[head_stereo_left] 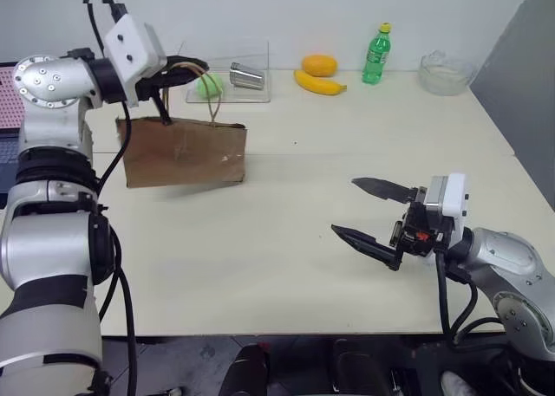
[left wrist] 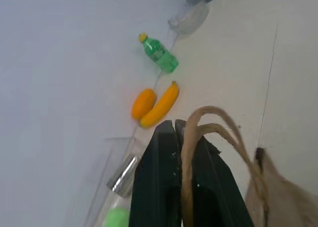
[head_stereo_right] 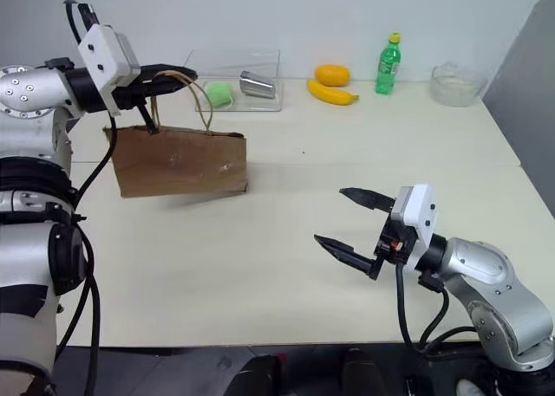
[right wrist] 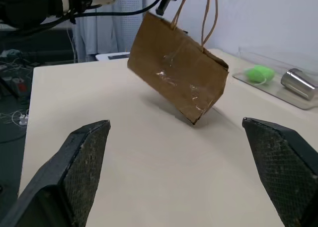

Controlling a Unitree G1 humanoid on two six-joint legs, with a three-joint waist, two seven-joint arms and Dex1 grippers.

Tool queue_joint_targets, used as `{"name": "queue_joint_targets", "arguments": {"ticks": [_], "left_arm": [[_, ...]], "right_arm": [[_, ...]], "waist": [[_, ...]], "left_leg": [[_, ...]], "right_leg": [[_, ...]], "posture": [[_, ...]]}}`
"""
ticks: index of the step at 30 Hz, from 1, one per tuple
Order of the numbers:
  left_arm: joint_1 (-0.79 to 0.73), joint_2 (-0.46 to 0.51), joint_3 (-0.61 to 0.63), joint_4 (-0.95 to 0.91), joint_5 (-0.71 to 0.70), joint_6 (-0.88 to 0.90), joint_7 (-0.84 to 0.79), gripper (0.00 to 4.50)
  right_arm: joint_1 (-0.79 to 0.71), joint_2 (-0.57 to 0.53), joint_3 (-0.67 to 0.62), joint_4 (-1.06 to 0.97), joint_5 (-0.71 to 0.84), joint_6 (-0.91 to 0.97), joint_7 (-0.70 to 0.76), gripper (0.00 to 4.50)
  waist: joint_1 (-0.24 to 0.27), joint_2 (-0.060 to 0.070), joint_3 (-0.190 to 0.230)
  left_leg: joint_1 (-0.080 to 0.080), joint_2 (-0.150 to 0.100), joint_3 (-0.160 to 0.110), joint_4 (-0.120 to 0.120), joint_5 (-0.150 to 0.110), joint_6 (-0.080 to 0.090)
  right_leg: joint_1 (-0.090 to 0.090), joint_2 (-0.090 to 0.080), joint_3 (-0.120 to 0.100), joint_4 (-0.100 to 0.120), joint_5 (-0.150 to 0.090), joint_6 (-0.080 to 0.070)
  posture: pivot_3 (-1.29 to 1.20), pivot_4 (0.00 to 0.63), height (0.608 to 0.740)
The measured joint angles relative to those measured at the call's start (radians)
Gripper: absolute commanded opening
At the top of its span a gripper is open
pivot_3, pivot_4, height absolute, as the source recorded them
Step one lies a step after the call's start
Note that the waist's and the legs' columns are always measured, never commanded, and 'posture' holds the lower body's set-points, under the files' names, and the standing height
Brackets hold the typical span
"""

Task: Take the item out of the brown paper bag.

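Black and spread wide, your right gripper hangs nearest you above the cream tabletop, its two mesh-faced fingers well apart with nothing between them, pointing across toward the bag. Farther out on your left, the small crumpled brown kraft paper bag hangs from your left gripper, whose two black fingers are pinched tight on the thin tan loop handles. From your right wrist view the bag looks tilted and lifted off the table, one lower corner dipping toward the surface; whether that corner touches, you cannot tell. The small red item is hidden, so you cannot tell from here whether it sits inside the bag. Beyond the bag, against the white wall, a clear plastic box holds a lime-green lump and a tipped shiny metal cup. Further right along the back edge lie a yellow banana touching an orange fruit, then an upright green plastic bottle with a yellow cap, and last a clear glass bowl.
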Motion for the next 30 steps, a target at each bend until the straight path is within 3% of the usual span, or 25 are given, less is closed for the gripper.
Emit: {"name": "queue_joint_targets", "arguments": {"ticks": [7,18,30], "left_arm": [[-0.101,-0.119,0.003,0.148,0.019,-0.049,0.015,0.01],[-0.152,-0.311,0.009,0.227,0.021,0.162,0.108,0.01],[-0.192,-0.383,0.013,0.227,0.034,0.245,0.177,0.01]], "right_arm": [[0.089,0.021,-0.03,-0.081,-0.014,-0.02,-0.082,4.5],[0.17,0.062,-0.055,-0.136,-0.051,-0.023,-0.224,4.5],[0.229,0.063,-0.068,-0.173,-0.062,-0.023,-0.255,4.5]], "waist": [[-0.008,0.0,0.0],[-0.022,-0.002,0.001],[-0.023,-0.002,0.001]], "left_leg": [[-0.001,0.0,0.001,0.001,0.0,0.0],[-0.004,-0.001,0.002,0.008,0.0,0.0],[-0.004,-0.001,0.002,0.009,0.0,0.0]], "right_leg": [[-0.002,0.0,0.001,0.005,0.0,0.0],[-0.009,0.0,0.003,0.014,0.0,0.0],[-0.009,0.0,0.004,0.015,0.0,0.0]], "posture": [[0.0,0.15,0.74],[0.0,0.15,0.74],[0.0,0.15,0.74]]}}
